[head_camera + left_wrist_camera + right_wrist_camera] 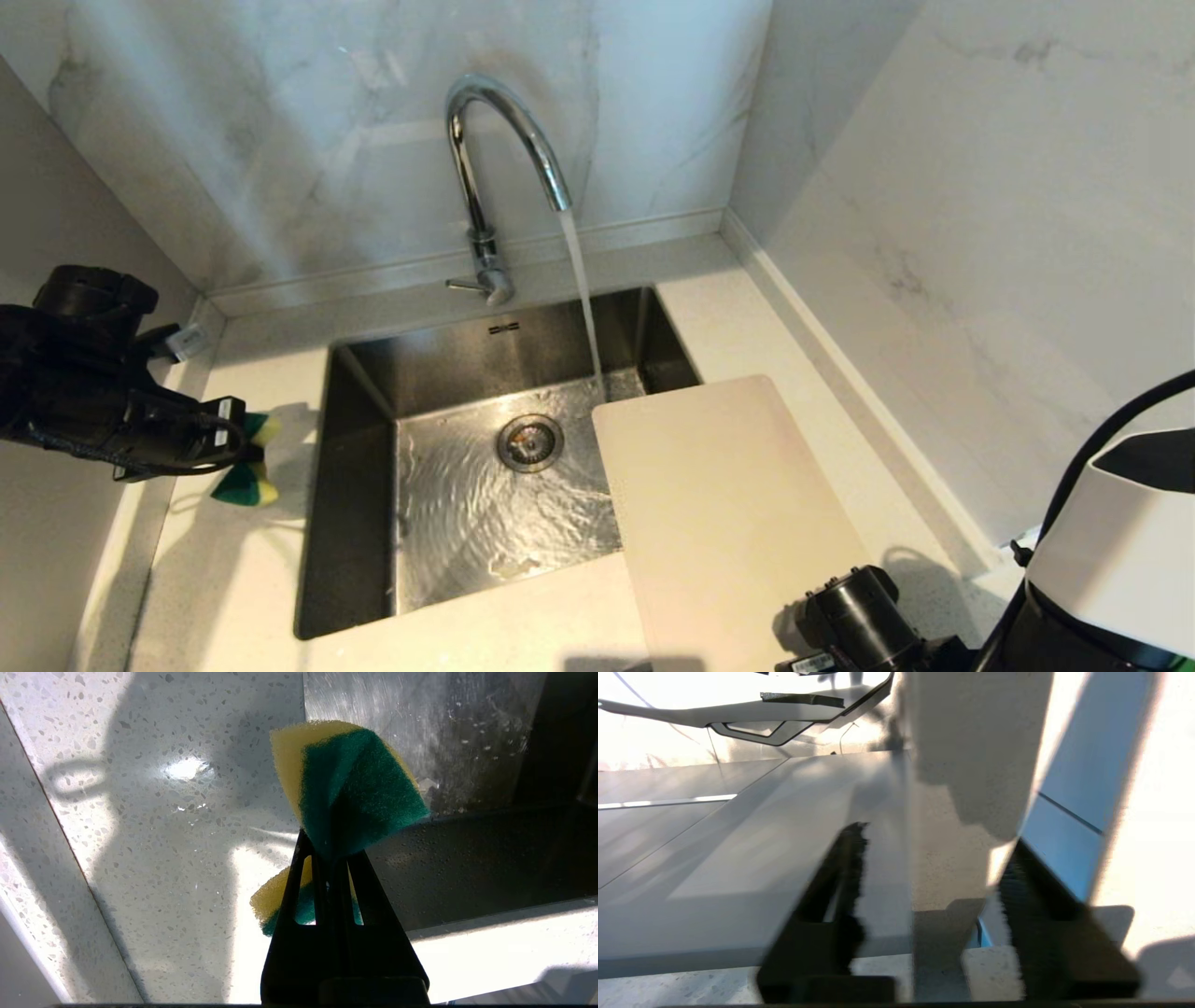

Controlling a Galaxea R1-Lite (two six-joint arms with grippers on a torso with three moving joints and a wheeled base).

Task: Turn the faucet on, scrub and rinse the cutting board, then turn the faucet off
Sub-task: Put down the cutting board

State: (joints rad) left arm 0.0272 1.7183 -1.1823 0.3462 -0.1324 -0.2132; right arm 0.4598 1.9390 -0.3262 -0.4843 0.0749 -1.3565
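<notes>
Head view: left tool (245,446) pointing nearly straight down beside sink (359,523), pinching sponge (247,476).

cutting board (728,504) overhangs sink (355,485), left side open

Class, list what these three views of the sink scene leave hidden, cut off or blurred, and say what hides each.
- Cutting board: its near end, head view, cut off by the bottom edge.
- Right gripper: right wrist view blurred, so contact with the board is unclear; head view shows only the arm.
- Sponge: lower part, left wrist view, behind the left gripper.
- Sink: left wall, head view, lost in shadow.
</notes>
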